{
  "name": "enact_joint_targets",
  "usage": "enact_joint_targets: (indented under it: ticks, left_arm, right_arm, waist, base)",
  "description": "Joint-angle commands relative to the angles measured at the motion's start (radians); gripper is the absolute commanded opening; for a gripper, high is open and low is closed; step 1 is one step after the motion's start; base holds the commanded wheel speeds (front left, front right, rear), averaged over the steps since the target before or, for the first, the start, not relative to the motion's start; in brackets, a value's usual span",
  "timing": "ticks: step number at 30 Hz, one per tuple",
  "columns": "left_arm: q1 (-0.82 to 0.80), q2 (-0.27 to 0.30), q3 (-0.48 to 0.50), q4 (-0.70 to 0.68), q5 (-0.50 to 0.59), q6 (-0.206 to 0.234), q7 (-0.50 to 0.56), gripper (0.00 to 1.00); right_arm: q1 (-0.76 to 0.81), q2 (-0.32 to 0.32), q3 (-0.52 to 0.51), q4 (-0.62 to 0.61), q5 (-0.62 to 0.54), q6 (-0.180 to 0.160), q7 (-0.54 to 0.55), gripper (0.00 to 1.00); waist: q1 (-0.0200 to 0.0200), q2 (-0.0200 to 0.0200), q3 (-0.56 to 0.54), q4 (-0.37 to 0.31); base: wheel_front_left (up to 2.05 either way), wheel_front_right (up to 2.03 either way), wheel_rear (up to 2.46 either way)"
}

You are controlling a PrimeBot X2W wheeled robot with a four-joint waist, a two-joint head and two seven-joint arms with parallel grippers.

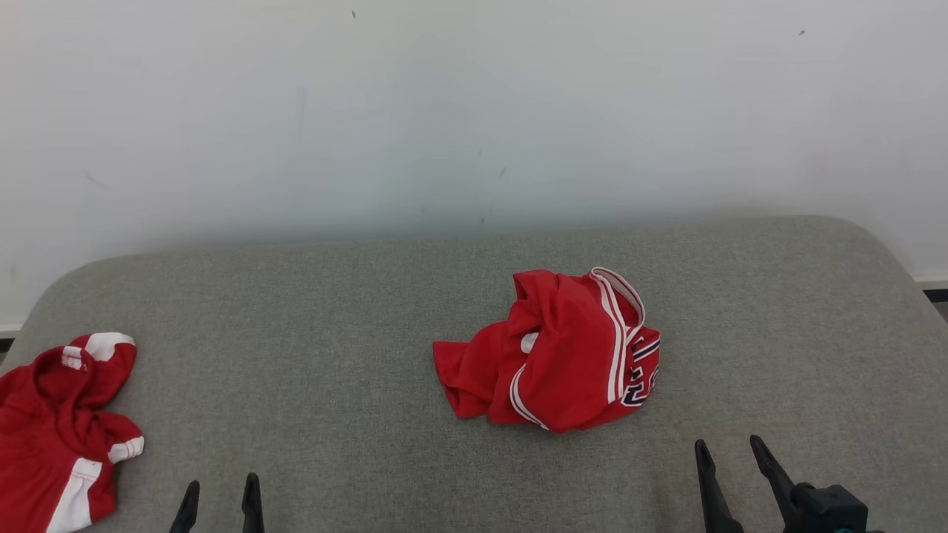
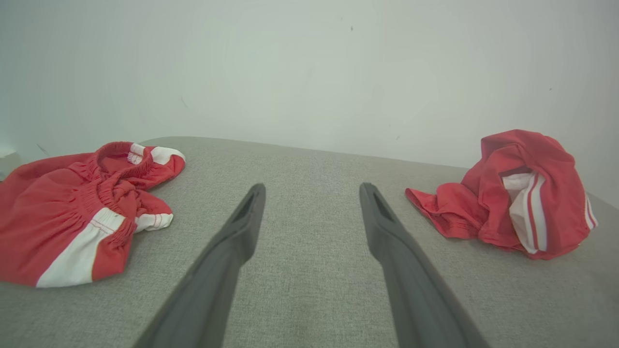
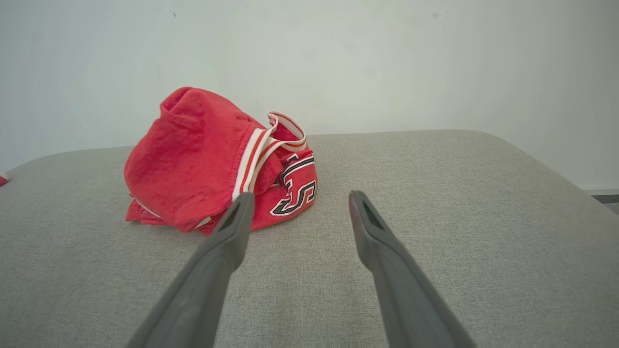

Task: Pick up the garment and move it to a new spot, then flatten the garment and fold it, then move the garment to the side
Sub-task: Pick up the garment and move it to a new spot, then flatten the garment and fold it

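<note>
Currently crumpled garment [image 1: 552,352] ahead-left of right hand [image 1: 728,446], well right of left hand [image 1: 222,483]; both released, empty.

The left claw [image 1: 222,485] rises at seven o'clock in the head view, its two dark fingers [image 1: 252,505] parted and pointing to twelve. The right claw [image 1: 727,448] stands at five o'clock, spread just as wide, leaning slightly toward eleven from its dark wrist [image 1: 829,508].
</note>
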Motion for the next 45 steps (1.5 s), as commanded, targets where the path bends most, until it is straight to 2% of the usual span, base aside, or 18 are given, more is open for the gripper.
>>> enact_joint_targets:
  ticks: [1, 19, 25, 34, 45]
  left_arm:
    - [0.014, -0.006, 0.005, -0.004, 0.008, -0.003, -0.003, 1.0]
    - [-0.004, -0.044, 0.034, -0.008, 0.052, -0.027, -0.003, 1.0]
    - [-0.008, -0.051, 0.028, 0.001, 0.058, -0.032, -0.003, 1.0]
    - [-0.037, -0.058, 0.004, 0.008, 0.06, -0.036, -0.003, 1.0]
    - [-0.069, -0.059, -0.012, 0.013, 0.061, -0.044, -0.003, 1.0]
  right_arm:
    - [0.004, -0.001, 0.0, -0.004, -0.003, 0.001, 0.002, 1.0]
    - [-0.027, -0.001, 0.024, -0.001, 0.023, 0.001, 0.0, 1.0]
    - [-0.124, -0.013, 0.063, 0.022, 0.044, 0.001, 0.046, 1.0]
    - [-0.299, -0.034, 0.082, 0.194, 0.09, 0.001, 0.234, 1.0]
    - [-0.45, -0.054, 0.167, 0.42, 0.171, 0.001, 0.266, 1.0]
  waist:
    - [0.0002, 0.0, 0.0, -0.001]
    - [0.0002, 0.0, 0.011, -0.005]
    - [0.0002, 0.0, 0.022, -0.002]
    - [0.0002, 0.0, 0.057, 0.045]
    - [0.0002, 0.0, 0.107, 0.102]
  base:
    - [0.0, 0.0, 0.0]
    - [0.0, 0.0, 0.0]
    - [0.0, 0.0, 0.0]
    - [0.0, 0.0, 0.0]
    - [0.0, 0.0, 0.0]
